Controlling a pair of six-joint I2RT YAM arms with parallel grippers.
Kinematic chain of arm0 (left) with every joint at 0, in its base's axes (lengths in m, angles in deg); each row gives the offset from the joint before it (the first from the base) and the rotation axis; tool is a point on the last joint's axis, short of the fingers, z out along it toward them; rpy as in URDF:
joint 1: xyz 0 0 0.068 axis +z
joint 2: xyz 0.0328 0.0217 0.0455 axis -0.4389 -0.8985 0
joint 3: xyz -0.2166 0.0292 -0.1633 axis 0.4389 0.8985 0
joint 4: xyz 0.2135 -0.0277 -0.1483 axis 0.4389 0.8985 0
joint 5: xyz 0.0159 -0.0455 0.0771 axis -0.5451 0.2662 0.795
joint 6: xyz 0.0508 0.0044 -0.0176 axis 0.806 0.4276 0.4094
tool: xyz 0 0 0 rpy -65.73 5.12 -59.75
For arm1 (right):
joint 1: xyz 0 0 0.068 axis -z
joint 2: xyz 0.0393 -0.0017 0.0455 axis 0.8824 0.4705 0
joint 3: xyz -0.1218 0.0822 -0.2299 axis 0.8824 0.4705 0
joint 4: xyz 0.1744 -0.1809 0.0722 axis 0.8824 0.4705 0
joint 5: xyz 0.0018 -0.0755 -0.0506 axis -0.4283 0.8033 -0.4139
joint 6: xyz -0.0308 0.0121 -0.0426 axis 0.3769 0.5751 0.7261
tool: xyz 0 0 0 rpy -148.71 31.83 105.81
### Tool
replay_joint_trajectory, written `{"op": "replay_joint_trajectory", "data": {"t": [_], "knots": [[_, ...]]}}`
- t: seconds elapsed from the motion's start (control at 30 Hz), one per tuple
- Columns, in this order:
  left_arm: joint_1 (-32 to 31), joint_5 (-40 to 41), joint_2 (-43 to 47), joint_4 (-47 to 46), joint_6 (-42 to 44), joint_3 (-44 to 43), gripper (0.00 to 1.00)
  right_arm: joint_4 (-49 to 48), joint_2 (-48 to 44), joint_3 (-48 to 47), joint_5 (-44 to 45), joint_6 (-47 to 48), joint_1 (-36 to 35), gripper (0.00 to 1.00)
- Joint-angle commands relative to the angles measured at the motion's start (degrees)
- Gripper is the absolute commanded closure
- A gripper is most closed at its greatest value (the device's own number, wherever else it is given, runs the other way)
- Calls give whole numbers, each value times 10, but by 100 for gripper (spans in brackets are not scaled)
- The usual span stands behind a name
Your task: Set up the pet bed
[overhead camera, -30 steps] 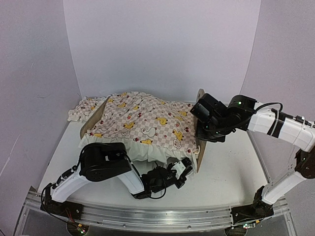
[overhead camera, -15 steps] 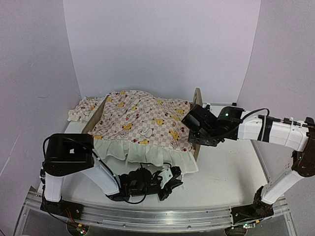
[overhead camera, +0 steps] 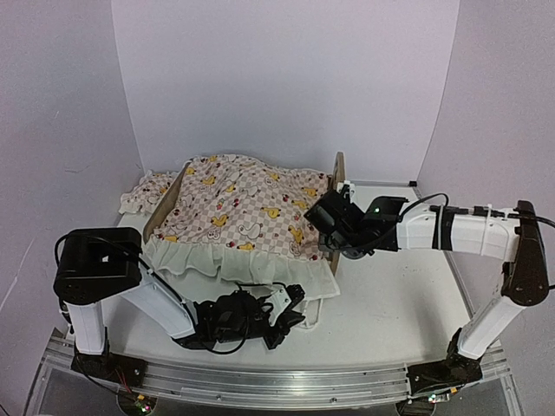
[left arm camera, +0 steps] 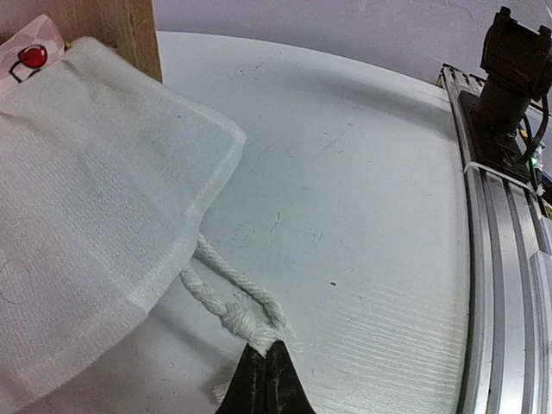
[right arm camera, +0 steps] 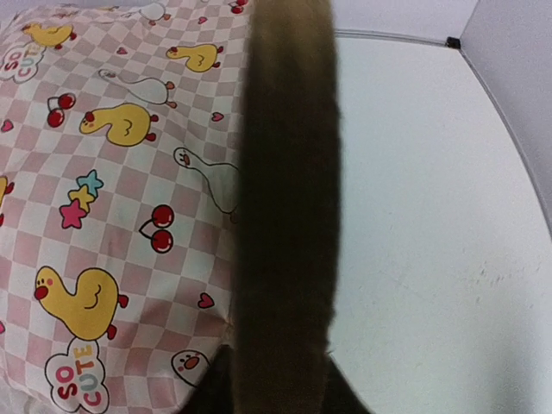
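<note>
We clench left pincer (left arm camera: 263, 379) on rope tie (left arm camera: 228, 302) to tension cover (left arm camera: 95, 216); right pincer (right arm camera: 276, 390) opens at pet bed end board (right arm camera: 289, 172).

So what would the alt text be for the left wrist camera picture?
The left gripper, closed, pinches a knotted white cord on a white table. The cord runs under a white fabric ruffle at left, below a wooden bed frame corner; a metal rail lines the right edge.

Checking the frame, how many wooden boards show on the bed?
2: left board at the cover's left end, right board at its right end. More may hide under the cover.
</note>
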Motion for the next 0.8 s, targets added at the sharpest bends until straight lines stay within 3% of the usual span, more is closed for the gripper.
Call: {"op": "replay_joint_trajectory", "data": {"t": [0.0,0.13,0.23,0.4,0.53,0.63,0.77], "knots": [[13,6,25,19,-31,4,100,41,-51,-60,-11,103,2,46],[34,-14,39,25,-45,12,100,108,-134,-28,-135,186,-3,16],[39,-28,47,25,-47,15,100,83,-182,32,-291,207,-6,3],[39,-57,55,27,-56,12,100,-205,-254,236,-467,143,-7,2],[40,-85,74,28,-64,14,100,-393,-238,328,-465,118,-7,2],[39,-96,84,33,-66,14,100,-480,-209,374,-422,95,-7,7],[39,-108,86,38,-69,11,100,-609,-201,455,-388,49,-4,7]]}}
